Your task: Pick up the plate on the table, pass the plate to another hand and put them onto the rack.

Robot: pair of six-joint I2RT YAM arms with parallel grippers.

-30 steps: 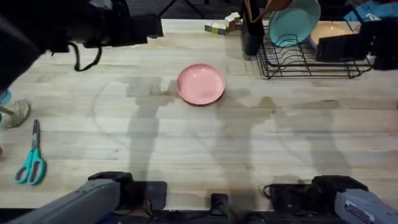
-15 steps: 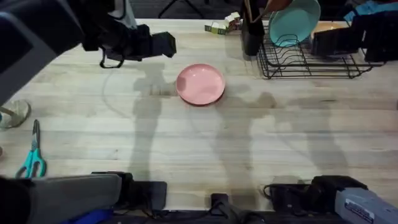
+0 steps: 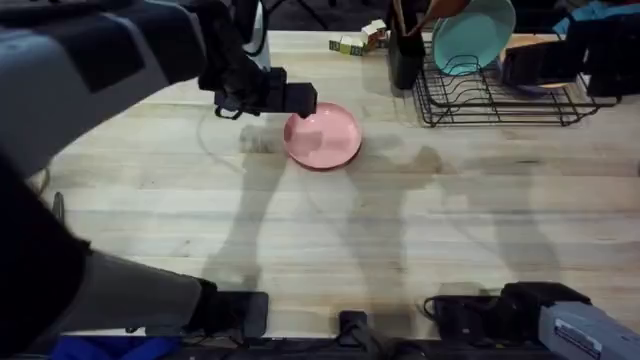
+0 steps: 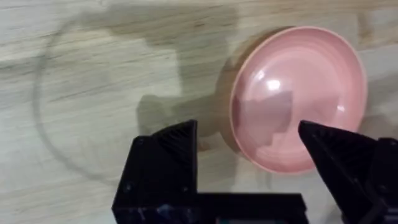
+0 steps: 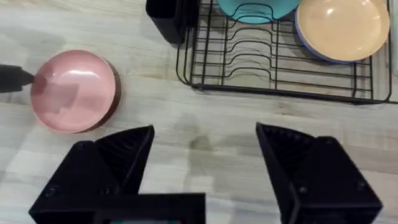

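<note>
The plate (image 3: 323,135) lies flat on the surface (image 3: 330,230), well apart from the rack (image 3: 497,95) at the far right. The left pincer (image 3: 300,100) hovers at the plate's left rim, jaws wide; in the left wrist view one finger (image 4: 163,163) stands outside the rim over bare wood and the other (image 4: 341,160) over the plate's inner face — the rim sits between them. The step in hand looks like the pick-up.

To do it well, the arm likely needs to come down until the outer finger slips beside or under the raised edge, then close firmly, since the glossy rim could slide out of a shallow bite. A tilt as it lifts would leave the opposite edge free for the hand-over.

The right pincer (image 5: 202,162) waits with jaws wide, near the rack, where a teal plate (image 5: 254,9) and an orange plate (image 5: 343,27) already sit.
</note>
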